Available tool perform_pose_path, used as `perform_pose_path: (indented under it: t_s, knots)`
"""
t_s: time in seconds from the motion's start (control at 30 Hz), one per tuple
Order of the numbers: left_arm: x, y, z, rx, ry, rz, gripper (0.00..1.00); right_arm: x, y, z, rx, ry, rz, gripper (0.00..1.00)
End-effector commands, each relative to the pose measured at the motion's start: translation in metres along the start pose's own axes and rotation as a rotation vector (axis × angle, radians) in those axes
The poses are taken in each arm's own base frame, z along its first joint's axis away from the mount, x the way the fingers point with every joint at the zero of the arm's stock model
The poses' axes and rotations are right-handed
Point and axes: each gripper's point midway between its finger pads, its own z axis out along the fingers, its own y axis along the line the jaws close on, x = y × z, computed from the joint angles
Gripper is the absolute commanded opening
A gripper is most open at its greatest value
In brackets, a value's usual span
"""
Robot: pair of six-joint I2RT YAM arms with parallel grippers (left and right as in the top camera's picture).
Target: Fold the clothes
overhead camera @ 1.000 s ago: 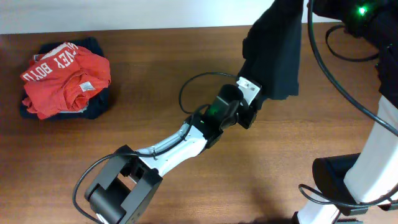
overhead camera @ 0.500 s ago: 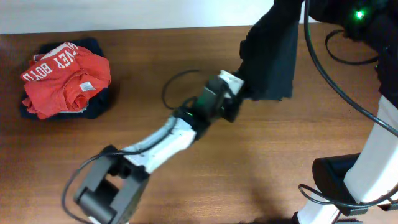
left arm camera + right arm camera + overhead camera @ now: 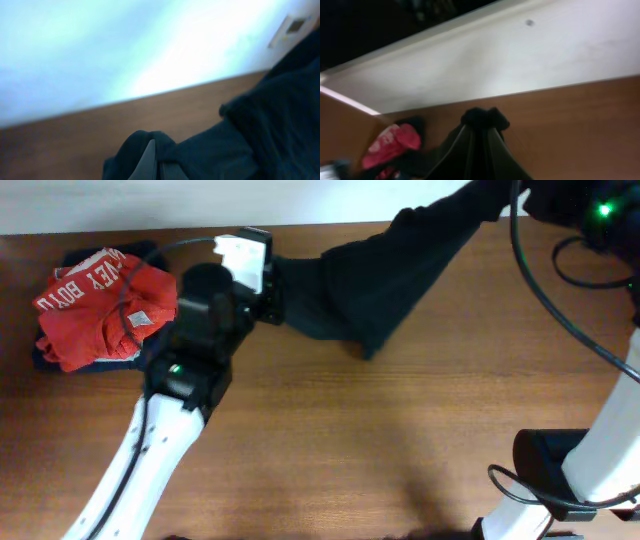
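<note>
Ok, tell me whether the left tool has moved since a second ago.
Yes. The left tool has swung left, toward the red shirt, pulling the black garment out with it.

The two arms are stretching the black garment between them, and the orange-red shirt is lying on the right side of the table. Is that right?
No. The overhead view shows the orange-red shirt on the left side of the table. The left fingers and right fingers do stretch the black garment between them.
</note>
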Motion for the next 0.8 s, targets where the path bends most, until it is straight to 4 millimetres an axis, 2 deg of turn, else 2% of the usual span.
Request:
perform_pose_path:
  t_s: [0.0, 0.23, 0.4, 0.47, 0.53, 0.63, 0.73, 0.77]
  knots:
    - [-0.040, 0.019, -0.036, -0.100, -0.111, 0.056, 0.01, -0.004, -0.029, -0.010, 0.087, -0.010, -0.044, 0.04]
    - [-0.080, 0.052, -0.091, -0.260, -0.240, 0.076, 0.01, 0.018, -0.053, -0.016, 0.166, 0.096, -0.148, 0.04]
    - [-0.093, 0.075, -0.119, -0.344, -0.291, 0.064, 0.01, 0.025, -0.092, -0.028, 0.399, 0.125, -0.151, 0.04]
    - [-0.098, 0.076, -0.127, -0.351, -0.310, 0.063, 0.01, 0.024, -0.094, -0.028, 0.408, 0.135, -0.210, 0.04]
    - [-0.102, 0.074, -0.134, -0.349, -0.328, 0.064, 0.01, 0.025, -0.083, -0.024, 0.333, 0.143, -0.258, 0.04]
    - [-0.108, 0.072, -0.141, -0.347, -0.353, 0.065, 0.01, 0.030, -0.029, -0.016, 0.002, 0.146, -0.421, 0.04]
    - [-0.112, 0.070, -0.147, -0.345, -0.370, 0.066, 0.01, 0.034, 0.027, -0.028, -0.324, 0.092, -0.585, 0.04]
    - [-0.113, 0.068, -0.149, -0.336, -0.376, 0.068, 0.01, 0.036, 0.039, -0.034, -0.397, 0.073, -0.631, 0.04]
